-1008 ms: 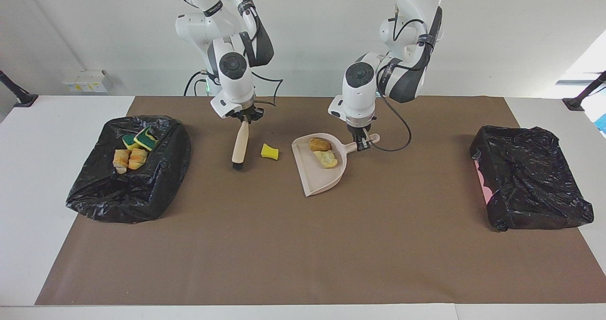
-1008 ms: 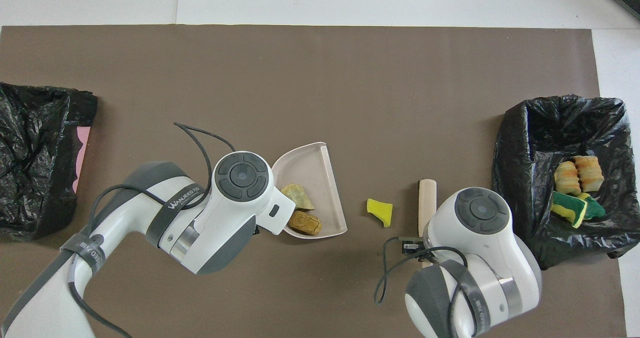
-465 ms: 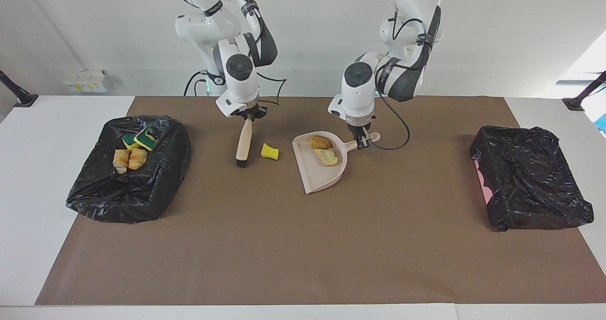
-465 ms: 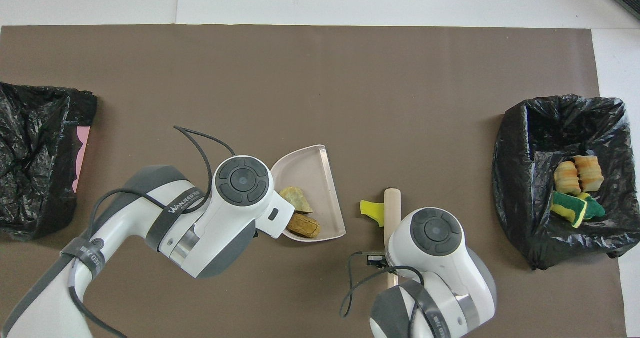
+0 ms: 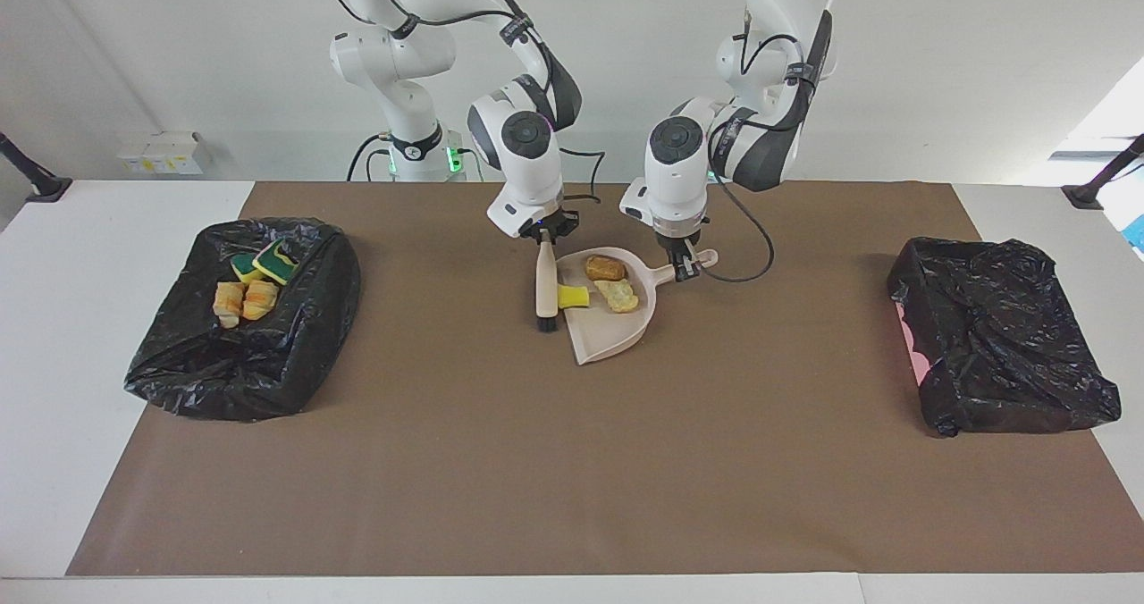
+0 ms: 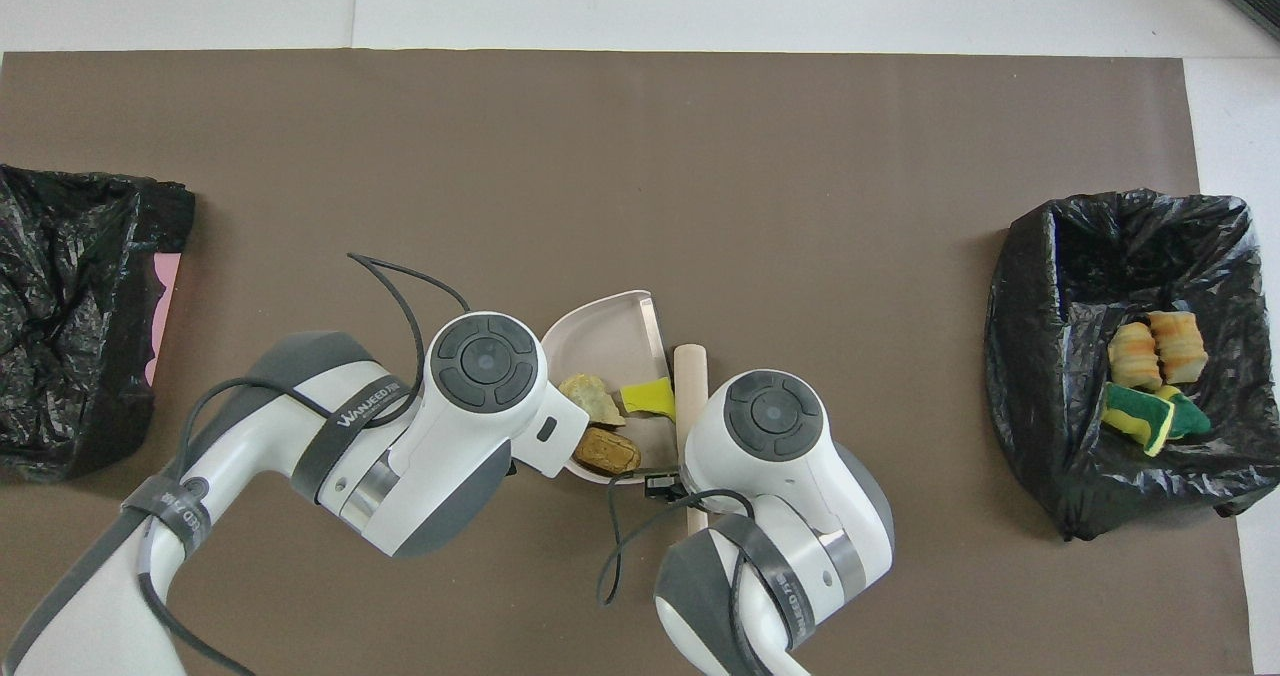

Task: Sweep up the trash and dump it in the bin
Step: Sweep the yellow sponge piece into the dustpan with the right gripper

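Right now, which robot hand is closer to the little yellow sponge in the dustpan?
The right gripper. Its brush stands right beside the yellow sponge. The left gripper holds the dustpan handle, past the two brown lumps.

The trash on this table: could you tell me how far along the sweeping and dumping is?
Done: four scraps lie in the bin at the right arm's end. In hand: the right gripper holds the brush at the dustpan, which the left gripper holds, with three scraps inside. Left: dumping those.

High facing view across table toward robots, steep overhead view, both sharing the dustpan (image 5: 608,318) (image 6: 610,326).
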You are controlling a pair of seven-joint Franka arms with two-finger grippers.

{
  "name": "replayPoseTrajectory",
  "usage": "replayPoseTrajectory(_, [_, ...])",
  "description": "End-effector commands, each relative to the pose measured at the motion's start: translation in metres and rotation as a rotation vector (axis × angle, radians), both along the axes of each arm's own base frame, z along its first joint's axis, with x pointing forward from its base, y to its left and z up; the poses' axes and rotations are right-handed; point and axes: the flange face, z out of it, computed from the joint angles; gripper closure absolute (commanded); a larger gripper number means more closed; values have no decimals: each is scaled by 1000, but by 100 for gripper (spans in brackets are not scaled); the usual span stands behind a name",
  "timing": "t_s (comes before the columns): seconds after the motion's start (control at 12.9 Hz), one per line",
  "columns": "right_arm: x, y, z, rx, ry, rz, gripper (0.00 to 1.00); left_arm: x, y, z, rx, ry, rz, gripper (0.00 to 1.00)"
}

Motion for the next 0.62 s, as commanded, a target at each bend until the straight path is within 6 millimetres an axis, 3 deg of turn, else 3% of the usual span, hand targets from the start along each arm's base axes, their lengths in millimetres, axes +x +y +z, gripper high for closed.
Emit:
replayPoseTrajectory(0.0, [8,5,-4,31,33,10,100,-6,7,0,2,-11,-21,100])
replayPoseTrajectory(0.16, [11,-7,1,7,53,13,100,-1,9,1,-6,-9,-42,100])
replayPoseTrajectory(0.39, [19,-40,26,-54,47,62,100,6,14,2,-20,-1,-59,100])
replayPoseTrajectory(0.54, [17,-49,43,-57,46,104,100,20,26,11,-31,-10,-71,100])
